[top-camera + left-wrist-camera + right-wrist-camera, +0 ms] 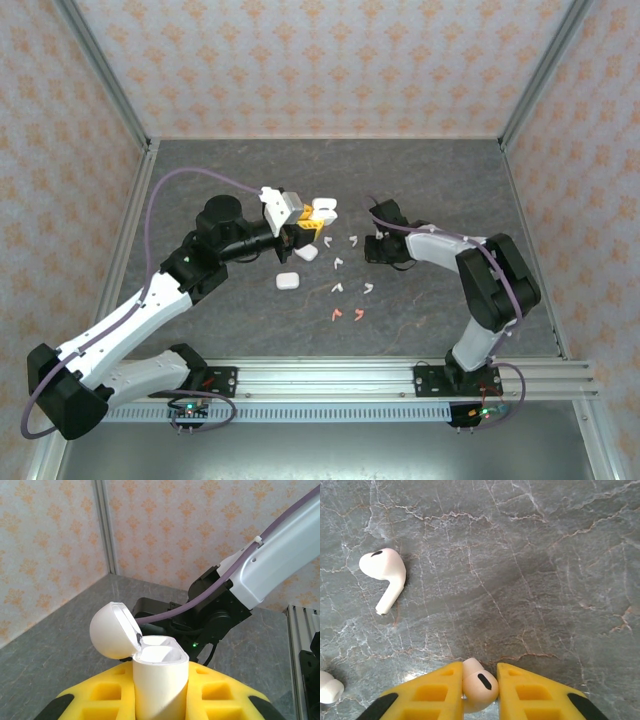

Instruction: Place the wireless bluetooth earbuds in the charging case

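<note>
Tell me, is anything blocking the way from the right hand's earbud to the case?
Nothing visible does. The earbud sits in the right hand; the case, in the left hand, has its lid open; only loose earbuds lie on the table between.

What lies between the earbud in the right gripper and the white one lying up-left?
Bare table between pinched earbud and loose earbud, in the right wrist view.

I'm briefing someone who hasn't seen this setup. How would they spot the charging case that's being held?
Follow the left arm from the near-left corner of the table to its yellow pincer. Clamped there is a white charging case. Unlike the white case lying on the table, this one is lifted and its lid stands open.
</note>
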`<state>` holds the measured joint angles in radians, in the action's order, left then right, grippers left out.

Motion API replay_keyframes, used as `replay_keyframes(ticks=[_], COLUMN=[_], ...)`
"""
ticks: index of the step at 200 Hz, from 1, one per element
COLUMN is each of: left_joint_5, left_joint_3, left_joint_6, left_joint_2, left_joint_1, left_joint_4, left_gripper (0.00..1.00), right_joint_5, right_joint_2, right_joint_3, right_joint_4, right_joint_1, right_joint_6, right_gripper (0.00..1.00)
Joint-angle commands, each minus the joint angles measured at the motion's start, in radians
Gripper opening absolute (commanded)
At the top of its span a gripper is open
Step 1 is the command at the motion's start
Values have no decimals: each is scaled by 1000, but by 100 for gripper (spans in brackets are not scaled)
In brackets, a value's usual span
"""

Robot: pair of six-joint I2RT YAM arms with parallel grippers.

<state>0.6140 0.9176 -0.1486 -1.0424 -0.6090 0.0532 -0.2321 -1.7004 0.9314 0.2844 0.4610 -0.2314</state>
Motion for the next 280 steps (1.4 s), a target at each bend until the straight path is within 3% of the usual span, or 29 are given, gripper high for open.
replay_keyframes(ticks=[1,69,125,202,280], left_joint_5=[-17,0,40,104,198], left_joint_3=[-24,-63,-40,-28,-11], left_joint_6=[34,124,202,262,292], left_joint_2=[19,-9,-65,-115,-117], left_joint_1=[-6,-6,-6,-17,-18], left_joint_4=[33,148,225,285,309], left_gripper=[0,0,0,0,0], right_joint_5=[24,62,115,7,-132], right_joint_2=[71,440,737,771,746], right_joint_3=[-19,-65,9,153,149], right_joint_4=[-11,-14,-3,-21,-72], right_joint_1=[-2,2,95,212,218], right_joint_6=[24,203,439,705,765], right_gripper=[20,20,20,19,19])
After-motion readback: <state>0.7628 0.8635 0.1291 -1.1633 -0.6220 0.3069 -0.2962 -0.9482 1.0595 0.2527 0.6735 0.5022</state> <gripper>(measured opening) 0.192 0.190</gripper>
